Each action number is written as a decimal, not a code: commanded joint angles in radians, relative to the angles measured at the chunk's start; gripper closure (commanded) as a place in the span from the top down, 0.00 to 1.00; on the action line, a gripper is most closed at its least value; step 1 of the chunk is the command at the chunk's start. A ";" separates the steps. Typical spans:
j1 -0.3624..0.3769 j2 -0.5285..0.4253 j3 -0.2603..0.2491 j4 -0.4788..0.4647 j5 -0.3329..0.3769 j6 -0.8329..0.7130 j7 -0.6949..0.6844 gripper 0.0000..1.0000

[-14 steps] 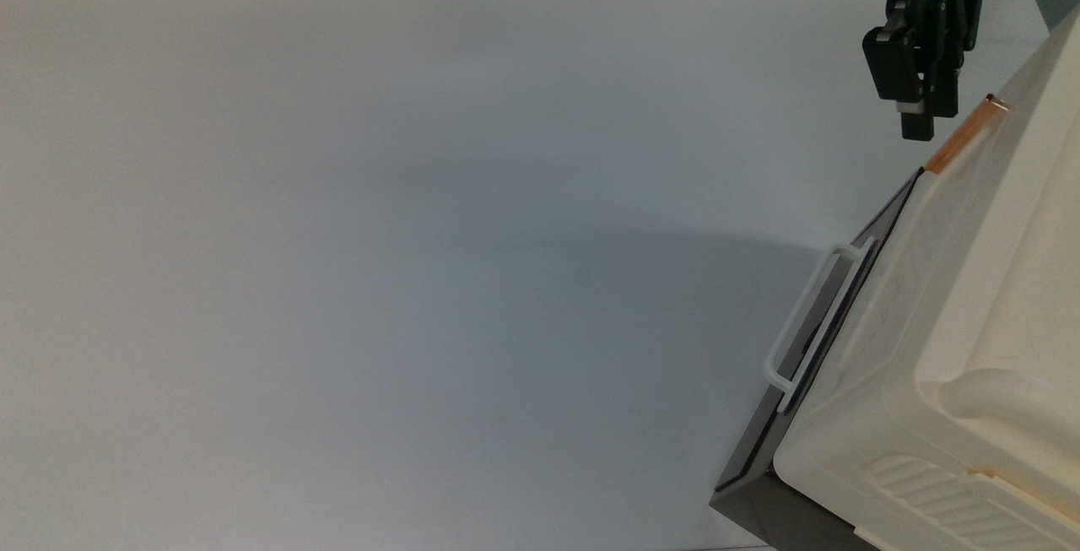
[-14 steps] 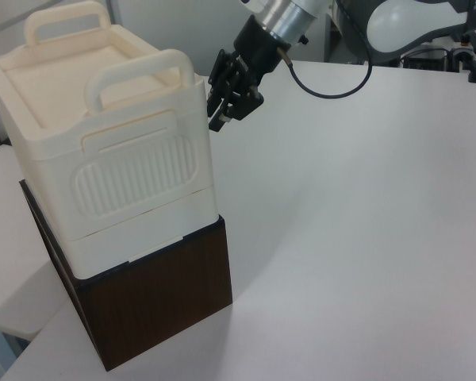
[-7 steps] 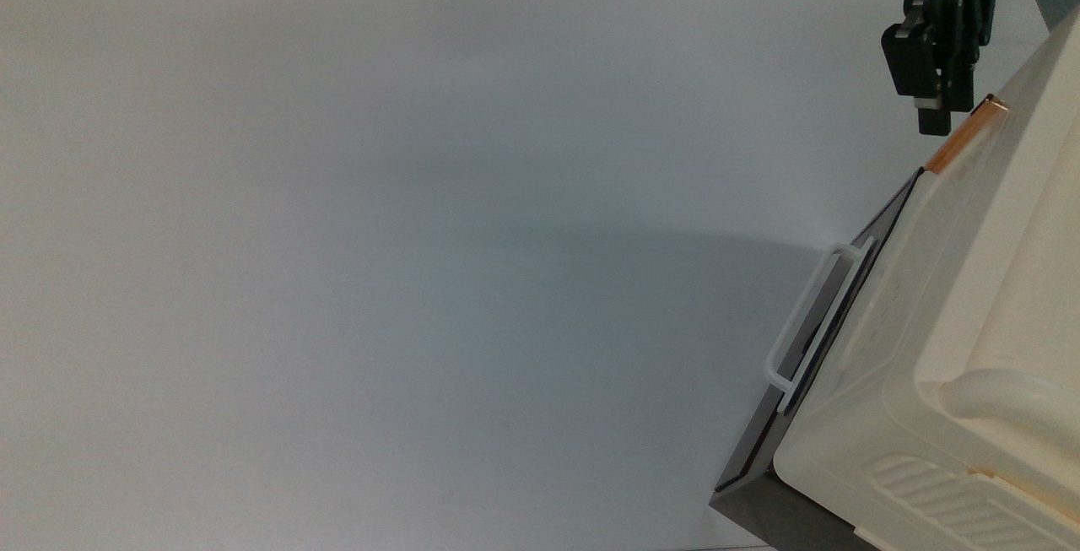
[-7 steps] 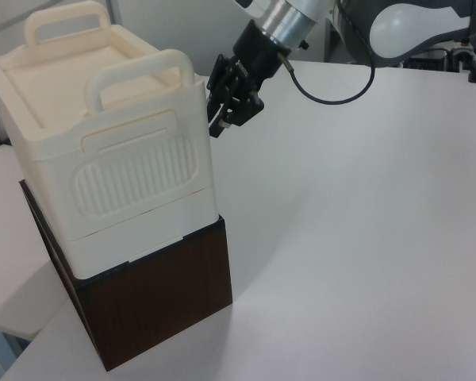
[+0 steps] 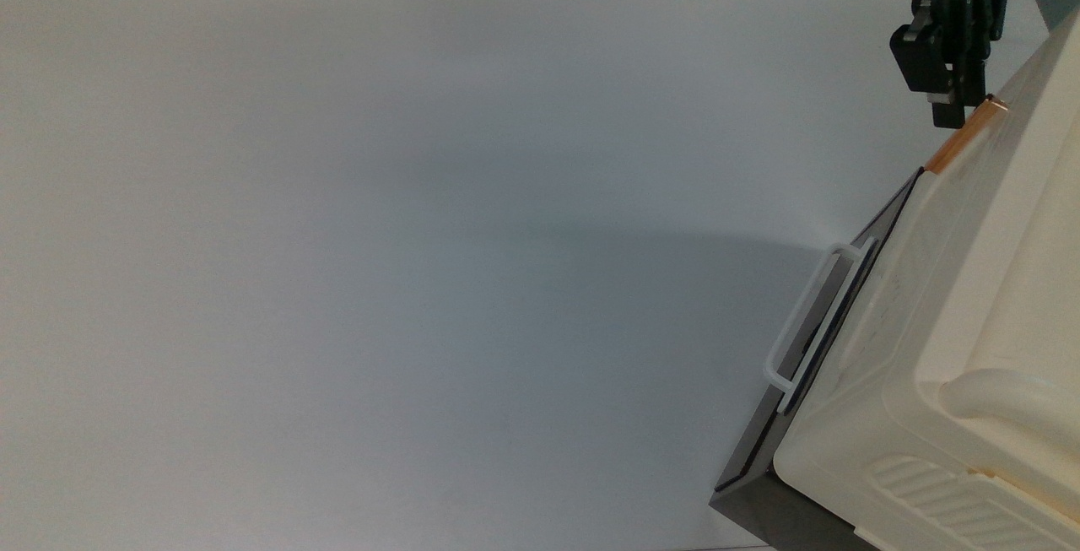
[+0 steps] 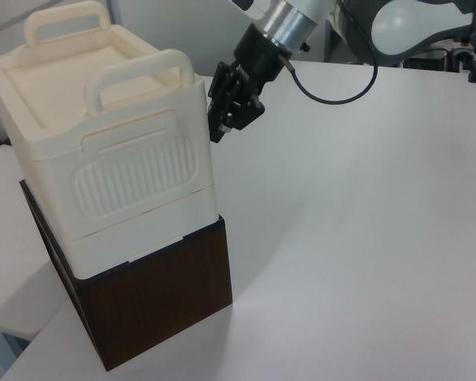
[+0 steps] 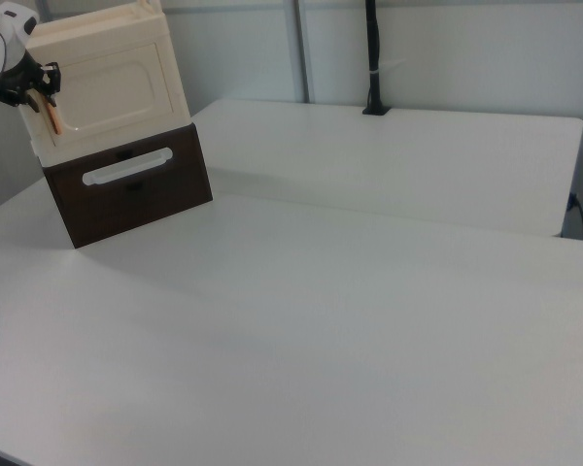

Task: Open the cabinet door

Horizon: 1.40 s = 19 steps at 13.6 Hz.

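The cream cabinet (image 6: 119, 167) stands on a dark brown base (image 6: 159, 302). In the right view its cabinet door (image 7: 112, 83) lies flush with the front, and the copper-orange bar handle (image 7: 53, 116) is at the right view's left edge of the door. From the top view the door (image 5: 936, 264) is seen nearly edge-on, with the handle (image 5: 962, 139) above it. My gripper (image 5: 945, 108) (image 6: 222, 131) (image 7: 41, 89) hovers right beside the handle's far end. It is open and holds nothing.
Below the door is a dark grey drawer front with a white loop handle (image 5: 810, 323) (image 7: 126, 167). The white table (image 5: 422, 239) spreads wide to the top view's left. A black post (image 7: 372, 58) stands at the table's far edge in the right view.
My gripper has moved to the top view's right and slightly up, closing in on the copper handle's end. The cabinet and door have not moved.
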 commanded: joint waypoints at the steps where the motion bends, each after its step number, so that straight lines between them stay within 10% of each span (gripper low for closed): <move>1: 0.008 0.022 -0.017 0.024 0.054 0.046 -0.027 0.30; 19: -0.011 -0.112 -0.100 -0.051 0.298 -0.247 -0.188 0.12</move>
